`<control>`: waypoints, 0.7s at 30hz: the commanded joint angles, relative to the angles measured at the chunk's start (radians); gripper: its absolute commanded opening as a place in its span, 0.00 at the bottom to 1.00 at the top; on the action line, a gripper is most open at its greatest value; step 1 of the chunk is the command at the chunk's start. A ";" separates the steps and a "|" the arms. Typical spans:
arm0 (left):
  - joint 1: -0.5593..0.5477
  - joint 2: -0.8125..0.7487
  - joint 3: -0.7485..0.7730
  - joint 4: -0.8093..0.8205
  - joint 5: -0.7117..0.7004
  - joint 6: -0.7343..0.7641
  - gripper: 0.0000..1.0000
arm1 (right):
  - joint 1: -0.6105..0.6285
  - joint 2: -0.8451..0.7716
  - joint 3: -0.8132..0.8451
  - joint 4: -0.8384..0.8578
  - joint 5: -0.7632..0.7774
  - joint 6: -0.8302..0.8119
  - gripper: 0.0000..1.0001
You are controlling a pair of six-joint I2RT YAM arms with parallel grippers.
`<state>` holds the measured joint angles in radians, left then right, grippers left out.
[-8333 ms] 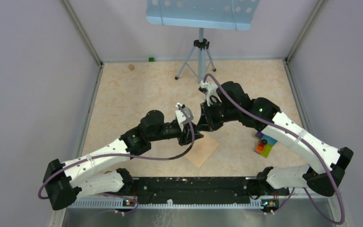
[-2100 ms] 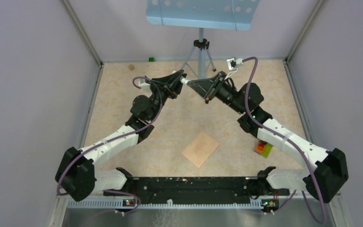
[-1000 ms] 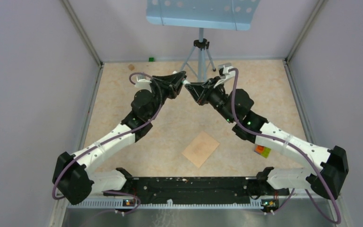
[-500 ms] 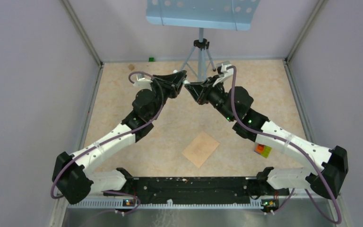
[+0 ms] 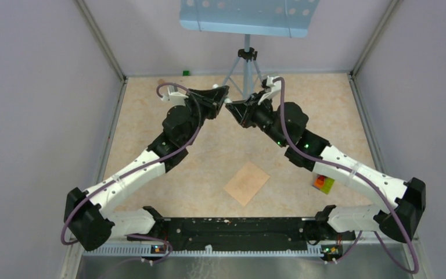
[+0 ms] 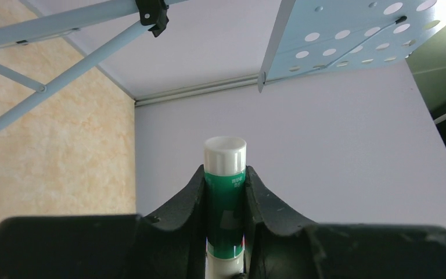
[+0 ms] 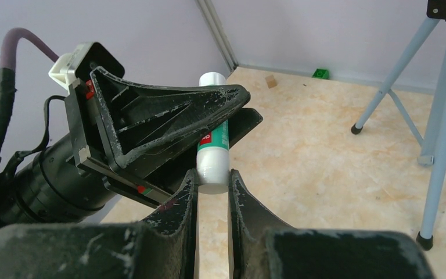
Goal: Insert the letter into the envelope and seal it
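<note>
The tan envelope [image 5: 245, 183] lies flat on the table near the front middle, with no gripper near it. The letter is not in view. Both grippers are raised at the back, tip to tip. My left gripper [image 5: 225, 93] [image 6: 225, 172] is shut on the green middle of a green-and-white glue stick [image 6: 225, 197] [image 7: 215, 148]. My right gripper [image 5: 231, 108] [image 7: 213, 178] has its two fingertips pressed on the stick's white end [image 7: 212, 172].
A pale blue music stand on a tripod [image 5: 245, 61] stands just behind the two grippers. A colourful cube [image 5: 324, 183] sits under the right arm. A small green block [image 5: 185, 72] lies at the back wall. Grey walls close in three sides.
Both arms rose from the envelope to the back. In the last second my right gripper stayed by the left gripper and on the glue stick's end.
</note>
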<state>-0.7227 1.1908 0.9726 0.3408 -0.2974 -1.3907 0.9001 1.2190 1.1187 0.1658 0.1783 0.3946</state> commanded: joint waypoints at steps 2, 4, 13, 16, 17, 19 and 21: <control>-0.096 -0.011 0.049 -0.061 0.234 0.096 0.00 | 0.019 0.049 0.082 -0.011 -0.037 -0.028 0.00; -0.102 -0.011 0.049 -0.074 0.233 0.111 0.00 | 0.017 0.053 0.090 -0.016 -0.039 -0.026 0.00; -0.110 -0.020 0.041 -0.101 0.194 0.184 0.00 | 0.017 0.066 0.137 -0.067 -0.043 -0.012 0.00; -0.110 -0.029 0.038 -0.103 0.151 0.258 0.00 | 0.016 0.058 0.166 -0.132 -0.052 -0.003 0.13; -0.109 -0.037 0.028 -0.091 0.133 0.277 0.00 | 0.017 0.047 0.168 -0.154 -0.055 0.000 0.22; -0.103 -0.058 0.008 -0.059 0.111 0.340 0.00 | 0.017 0.011 0.159 -0.200 -0.053 0.005 0.38; -0.096 -0.076 -0.006 -0.021 0.116 0.406 0.00 | 0.017 -0.034 0.138 -0.255 -0.053 0.009 0.46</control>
<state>-0.7792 1.1698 0.9863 0.2569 -0.3016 -1.1248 0.9031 1.2480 1.2228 -0.0837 0.1490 0.3855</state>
